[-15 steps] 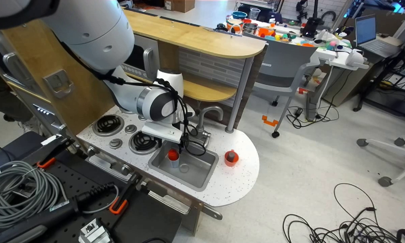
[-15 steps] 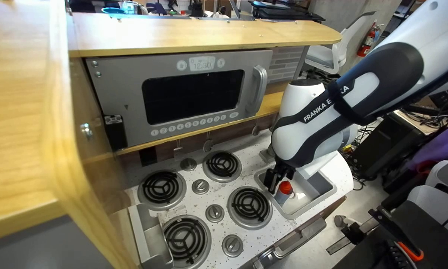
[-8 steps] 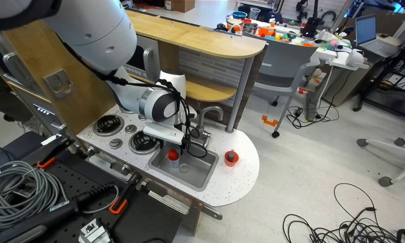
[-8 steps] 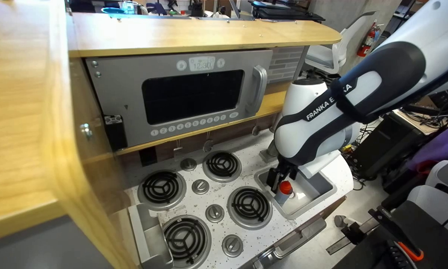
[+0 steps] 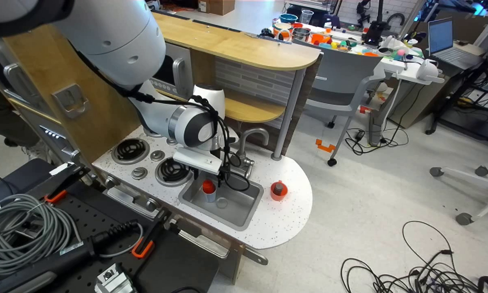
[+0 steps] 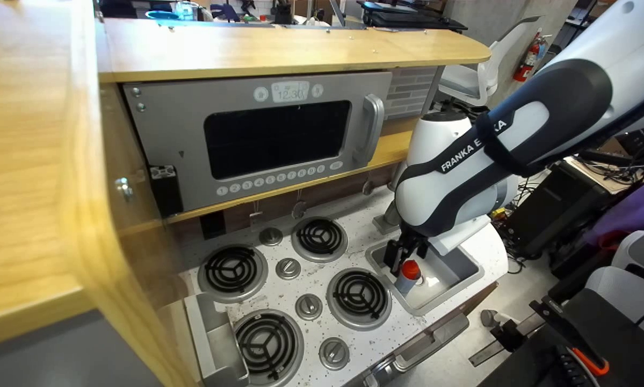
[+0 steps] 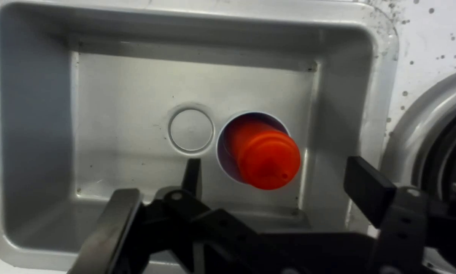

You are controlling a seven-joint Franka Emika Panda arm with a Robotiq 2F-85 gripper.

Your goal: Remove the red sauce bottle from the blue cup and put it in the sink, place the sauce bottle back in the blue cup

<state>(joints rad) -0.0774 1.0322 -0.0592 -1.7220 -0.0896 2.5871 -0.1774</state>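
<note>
In sink (image 7: pixel 136 87): red btl (image 7: pixel 269 158) in blue cup (image 6: pixel 405 284); tool (image 7: pixel 274 169) nr btl, spread wide.

Gripper (image 7: pixel 276 176) downturned, jaws wide apart

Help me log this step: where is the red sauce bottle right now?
In the wrist view, the red sauce bottle sits in the blue cup inside the sink, just right of the round drain, with the burner farther right.
</note>
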